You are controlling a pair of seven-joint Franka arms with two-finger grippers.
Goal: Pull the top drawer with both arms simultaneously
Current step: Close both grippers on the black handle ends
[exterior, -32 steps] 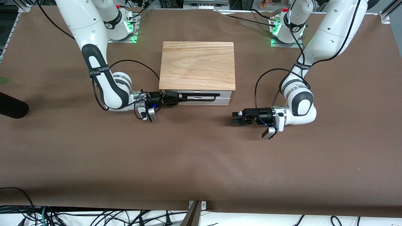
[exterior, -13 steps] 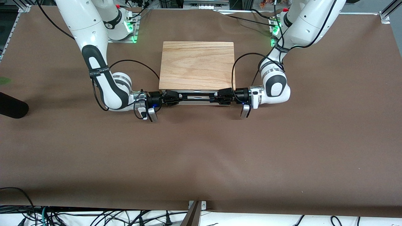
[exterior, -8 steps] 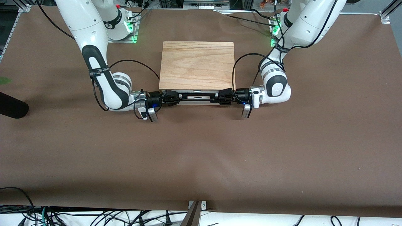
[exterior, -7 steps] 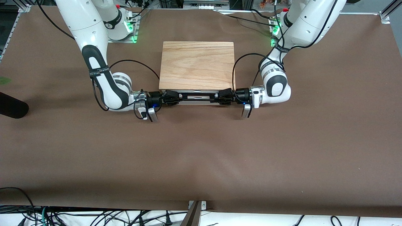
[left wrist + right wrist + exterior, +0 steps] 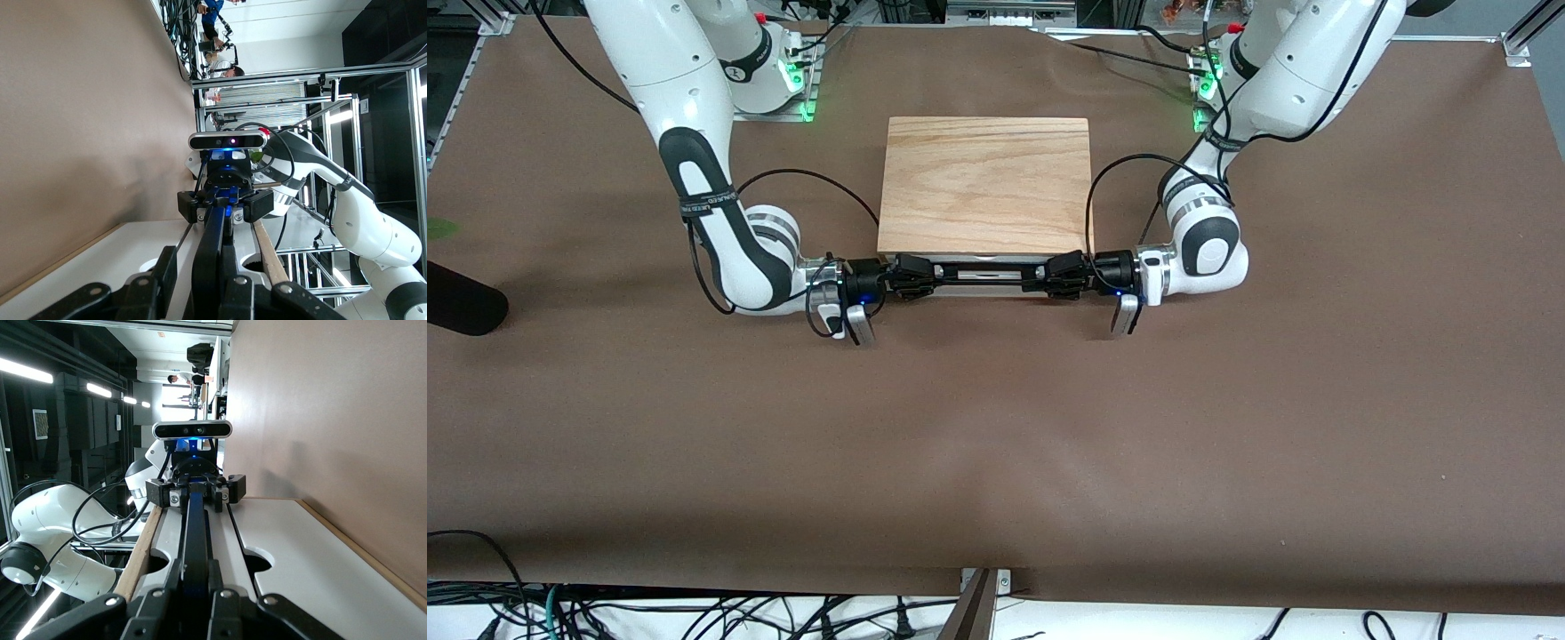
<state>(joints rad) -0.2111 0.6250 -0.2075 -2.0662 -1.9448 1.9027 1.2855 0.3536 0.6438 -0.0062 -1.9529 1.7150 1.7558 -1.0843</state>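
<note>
Right gripper clamps one end of the top drawer's (image 5: pixel 985 276) bar handle (image 5: pixel 987 268), left gripper is still closing on the other; unequal pulling could skew and jam it.

Both arms (image 5: pixel 729 258) lie low, right end effector clamped on the handle, left one still closing.

top drawer (image 5: pixel 989 286) front mostly hidden, arms' shoulders cropped

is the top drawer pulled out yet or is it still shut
Shut. The top drawer's white front sits just under the cabinet top's edge, no wood interior showing, with the right gripper closed on its black handle and the left still closing.
</note>
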